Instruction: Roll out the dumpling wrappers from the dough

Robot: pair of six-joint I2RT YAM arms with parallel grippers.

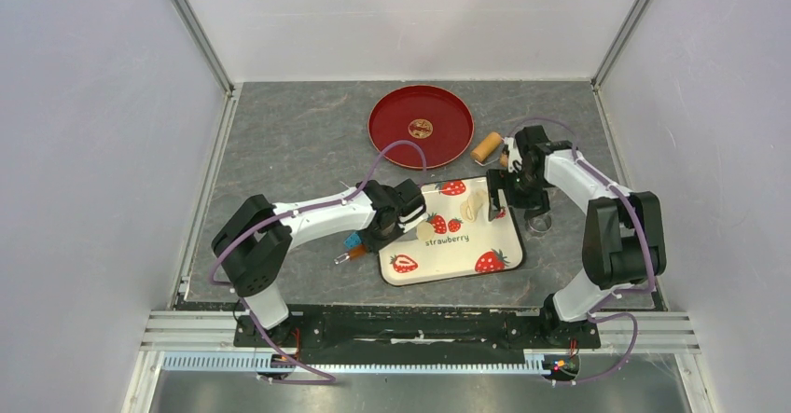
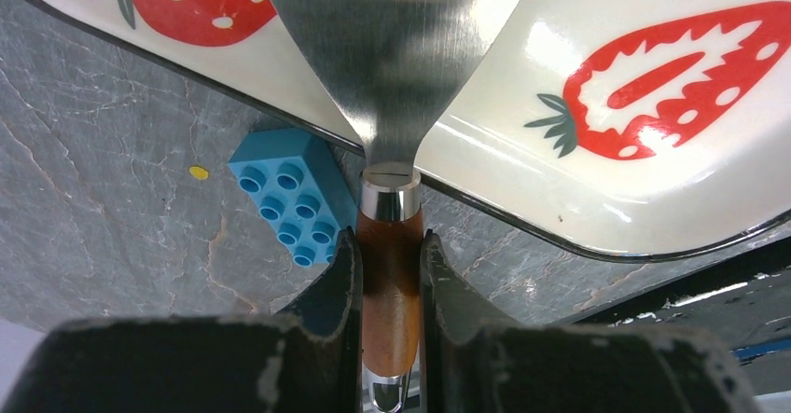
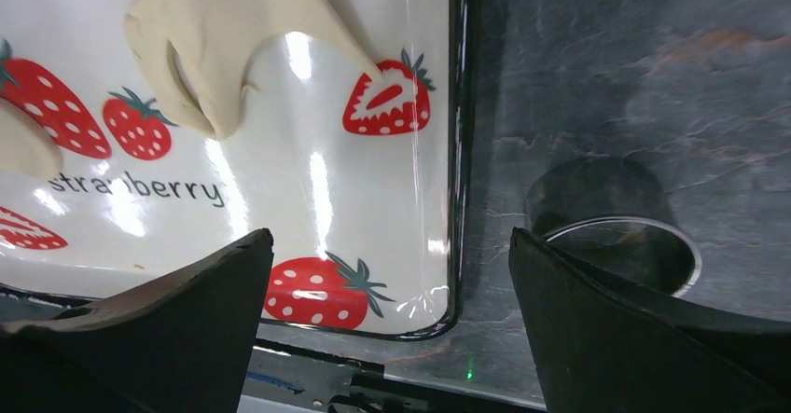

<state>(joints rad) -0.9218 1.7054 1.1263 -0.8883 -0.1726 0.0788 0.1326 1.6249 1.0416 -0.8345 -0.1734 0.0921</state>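
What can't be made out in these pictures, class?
Spatula blade tip: left wrist view, cut off by top edge.
Dough: right wrist view, upper part runs past top edge.
Ring cutter: right wrist view, near rim behind a finger.
Roller: top view, one end behind the right arm.

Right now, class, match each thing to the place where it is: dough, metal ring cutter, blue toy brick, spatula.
Things:
1 dough
2 metal ring cutter
3 blue toy brick
4 spatula

Places:
A clamped by its wooden handle in the left gripper
B lying on the strawberry tray
C on the table, just off the tray's right edge
D on the table, beside the tray's left edge

Pairs: 1-B, 2-C, 3-D, 4-A
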